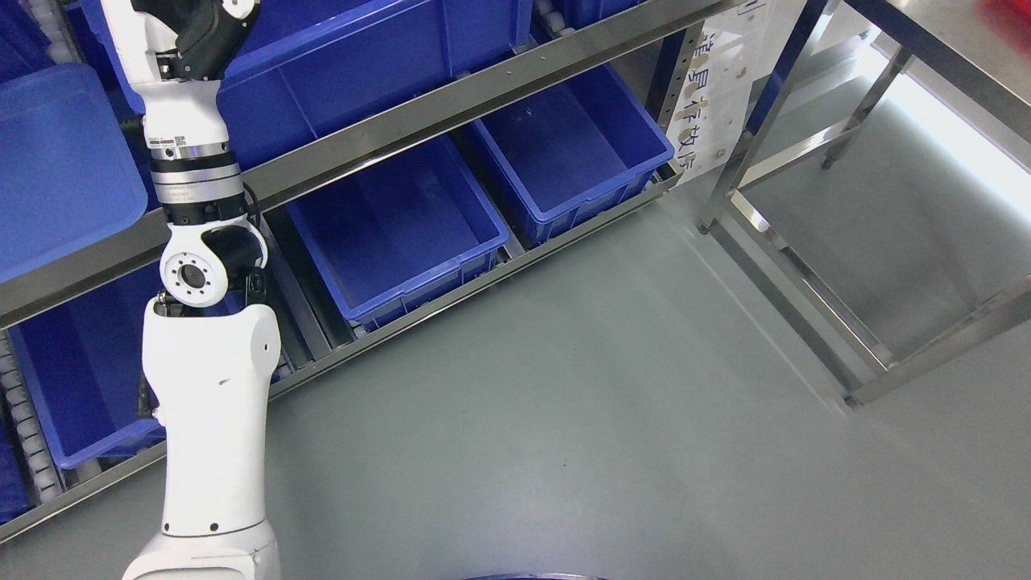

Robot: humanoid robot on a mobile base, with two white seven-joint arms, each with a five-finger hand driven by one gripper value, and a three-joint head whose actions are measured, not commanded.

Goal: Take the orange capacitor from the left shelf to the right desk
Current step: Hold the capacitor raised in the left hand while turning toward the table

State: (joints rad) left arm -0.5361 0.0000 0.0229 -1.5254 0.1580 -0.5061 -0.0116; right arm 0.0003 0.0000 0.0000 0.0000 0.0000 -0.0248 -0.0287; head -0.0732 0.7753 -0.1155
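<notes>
- We see the left arm [205, 387] rising from the bottom left along the shelf [451, 109]; its hand is cut off by the top edge, so we cannot tell its grip.
- Blue bins [403, 234] on the lower tier look empty.
- No orange capacitor is visible to us; possibly it is out of frame.
- The steel desk [926, 48] stands at the right.

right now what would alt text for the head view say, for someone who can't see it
The robot's white left arm reaches up from the lower left past a metal shelf of blue bins, its hand out of frame at the top. Grey floor fills the middle; a steel desk frame stands at right. No orange capacitor shows.
</notes>
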